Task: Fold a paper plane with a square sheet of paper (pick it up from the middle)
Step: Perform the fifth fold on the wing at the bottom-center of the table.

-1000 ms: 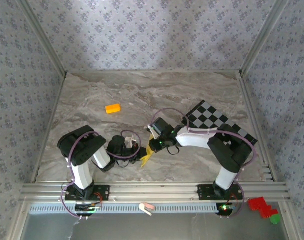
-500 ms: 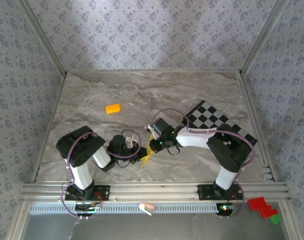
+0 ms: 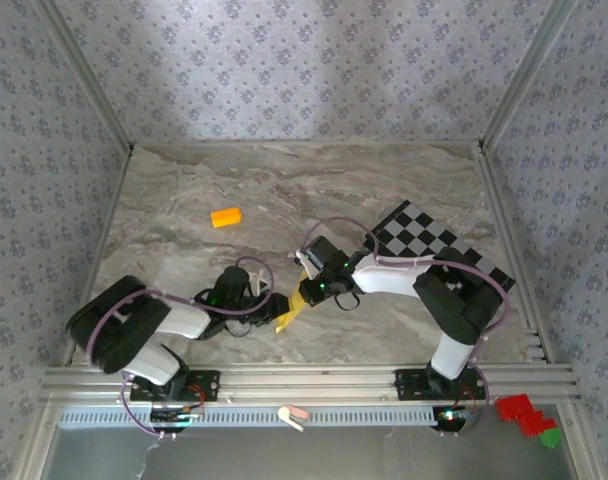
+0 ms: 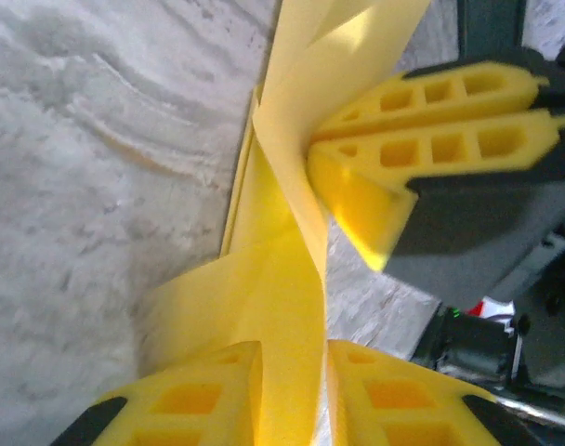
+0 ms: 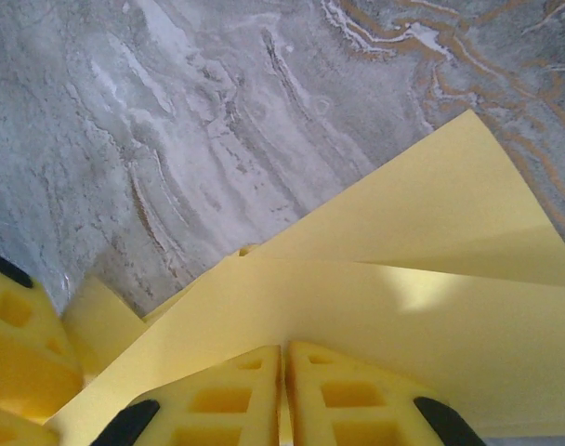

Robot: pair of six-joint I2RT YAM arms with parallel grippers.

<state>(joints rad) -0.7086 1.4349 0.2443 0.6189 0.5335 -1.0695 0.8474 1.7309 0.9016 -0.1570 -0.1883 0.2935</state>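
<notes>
The square sheet of paper (image 3: 288, 312) is pale yellow and folded into a narrow creased shape, standing up off the marble table between both grippers. My right gripper (image 3: 303, 289) is shut on an upper flap; in the right wrist view its jaws (image 5: 283, 351) press together on the paper (image 5: 403, 307). The left wrist view shows the right fingers (image 4: 431, 149) clamping that flap. My left gripper (image 4: 292, 351) has its jaws slightly apart, with a strip of the paper (image 4: 273, 279) running loosely between them and a sliver of table showing beside it. From above, the left gripper (image 3: 272, 303) sits at the paper's lower left.
A small orange block (image 3: 225, 217) lies at the left of the table's middle. A black-and-white checkered board (image 3: 434, 245) lies at the right, partly under the right arm. Metal rails (image 3: 304, 380) run along the near edge, and patterned walls close in the other sides.
The left gripper's jaws have parted from shut. The left arm's elbow has dropped out to the left. The right arm holds still.
</notes>
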